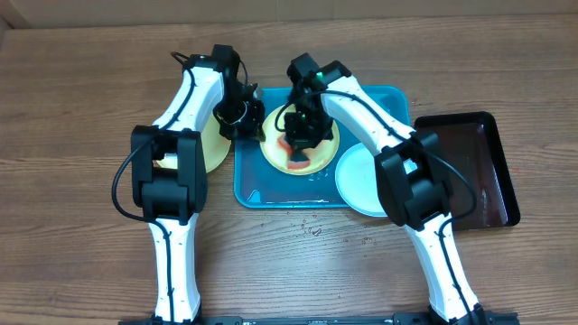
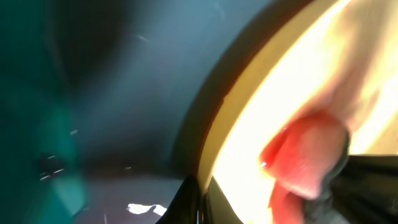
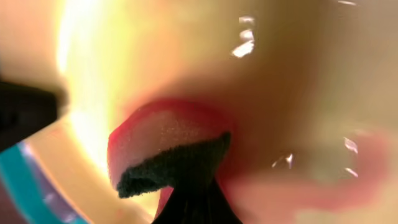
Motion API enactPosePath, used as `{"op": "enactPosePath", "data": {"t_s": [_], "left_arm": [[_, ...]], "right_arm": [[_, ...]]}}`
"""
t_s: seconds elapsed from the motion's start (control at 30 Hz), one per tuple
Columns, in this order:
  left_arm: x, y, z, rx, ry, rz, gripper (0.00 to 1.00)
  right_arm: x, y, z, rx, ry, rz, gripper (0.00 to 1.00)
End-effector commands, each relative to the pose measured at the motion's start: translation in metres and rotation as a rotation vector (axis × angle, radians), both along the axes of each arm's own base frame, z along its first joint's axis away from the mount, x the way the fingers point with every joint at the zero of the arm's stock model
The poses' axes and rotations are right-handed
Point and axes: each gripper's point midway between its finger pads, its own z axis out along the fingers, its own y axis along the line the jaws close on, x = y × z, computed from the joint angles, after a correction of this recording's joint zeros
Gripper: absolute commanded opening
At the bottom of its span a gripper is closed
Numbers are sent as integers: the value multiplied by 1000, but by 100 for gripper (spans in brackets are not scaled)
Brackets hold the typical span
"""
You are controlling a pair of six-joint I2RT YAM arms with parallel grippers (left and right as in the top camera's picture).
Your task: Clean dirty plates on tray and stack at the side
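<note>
A pink sponge (image 3: pixel 165 140) is grasped in the right gripper (image 1: pixel 300 142) and pressed onto the yellow-green plate (image 1: pixel 274 152) beneath it, inside the turquoise tray (image 1: pixel 257 191). The left gripper (image 1: pixel 240 116) is set at that plate's rim; whether it is clenched cannot be told.

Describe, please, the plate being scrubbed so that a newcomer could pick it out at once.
Start at the turquoise tray on the wooden table. The plate lies at the tray's centre, under the red sponge that the right gripper holds. It is yellow-rimmed, unlike the pale blue plate to its right, and the other yellow plate lies off the tray.
</note>
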Motion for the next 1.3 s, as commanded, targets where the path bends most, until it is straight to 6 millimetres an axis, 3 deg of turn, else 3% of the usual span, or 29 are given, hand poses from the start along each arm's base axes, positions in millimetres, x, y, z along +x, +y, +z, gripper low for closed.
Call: {"op": "enactPosePath", "data": {"t_s": [0.0, 0.2, 0.47, 0.6, 0.67, 0.73, 0.87, 0.93, 1.17, 1.27], "left_arm": [[-1, 9, -11, 19, 14, 1, 4], [-2, 12, -12, 34, 15, -2, 4], [-2, 12, -12, 37, 14, -3, 4], [-2, 12, -12, 37, 15, -3, 4], [-2, 12, -12, 37, 14, -3, 4], [-1, 12, -12, 37, 12, -3, 4], [-1, 12, -12, 36, 10, -2, 4], [-1, 12, -12, 36, 11, -2, 4], [-1, 11, -12, 39, 23, 23, 4], [-1, 9, -12, 46, 46, 75, 10]], "right_arm": [[24, -62, -16, -263, -93, -24, 4], [57, -89, -13, -401, -244, -56, 4], [89, -105, -3, -508, -401, -123, 4], [94, -101, -2, -489, -423, -131, 4], [93, -92, -5, -438, -406, -126, 4], [86, -70, -9, -321, -362, -104, 4], [66, -2, -6, 39, -237, -55, 4], [58, 20, -1, 144, -201, -37, 4], [38, 27, -3, 135, -127, -55, 4], [36, 23, -4, 126, -111, -59, 4]]}}
